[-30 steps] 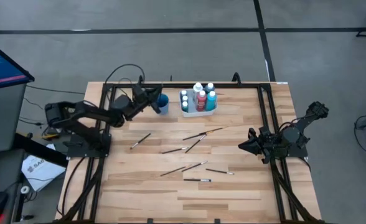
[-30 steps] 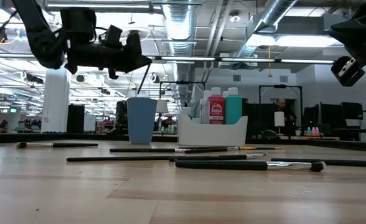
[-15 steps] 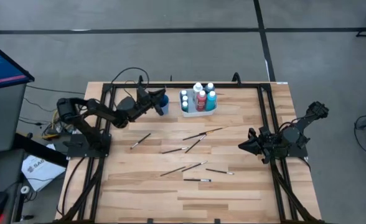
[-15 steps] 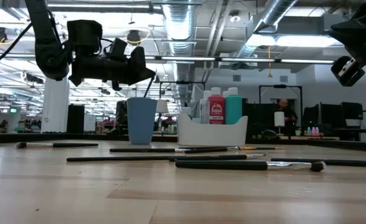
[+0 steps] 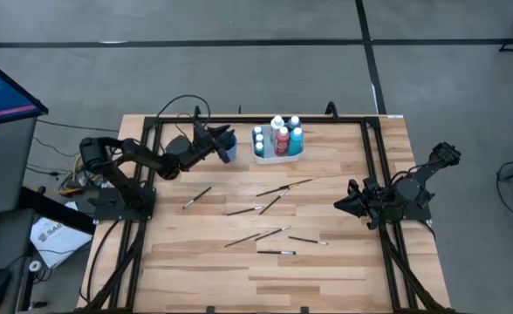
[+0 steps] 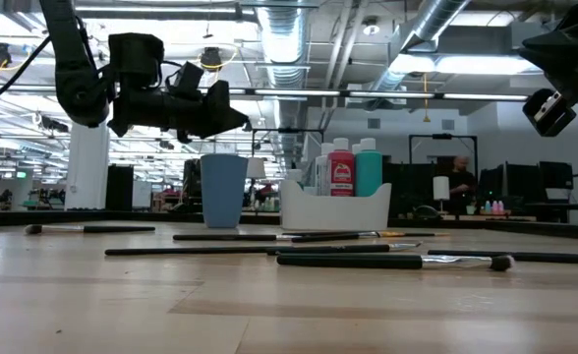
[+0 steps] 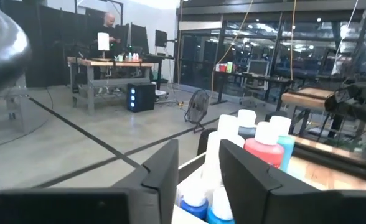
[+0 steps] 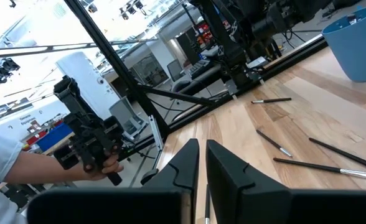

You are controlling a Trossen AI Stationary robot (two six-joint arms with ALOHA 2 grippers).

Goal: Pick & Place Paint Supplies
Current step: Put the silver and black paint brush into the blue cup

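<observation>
Several white-capped paint bottles [image 5: 279,138] stand upright in a white tray [image 6: 334,206] at the table's far middle. They also show in the left wrist view as bottles [image 7: 258,146]. Left of the tray stands a blue cup [image 5: 229,148]. My left gripper [image 5: 222,136] hovers level just above the cup's left rim [image 6: 223,157], open, with nothing between its fingers [image 7: 161,174]. Several thin dark paintbrushes [image 5: 274,202] lie flat across the table's middle. My right gripper [image 5: 339,205] waits shut near the right edge.
Black frame rails [image 5: 374,174] run along the table's left, right and far edges. A person's hand [image 8: 102,158] holds a control device beyond the table's left side. Bare wood lies along the near edge [image 5: 265,288].
My left gripper has sunk a little and edged toward the blue cup, then opened over its rim. The brushes, the tray and the bottles lie as before.
</observation>
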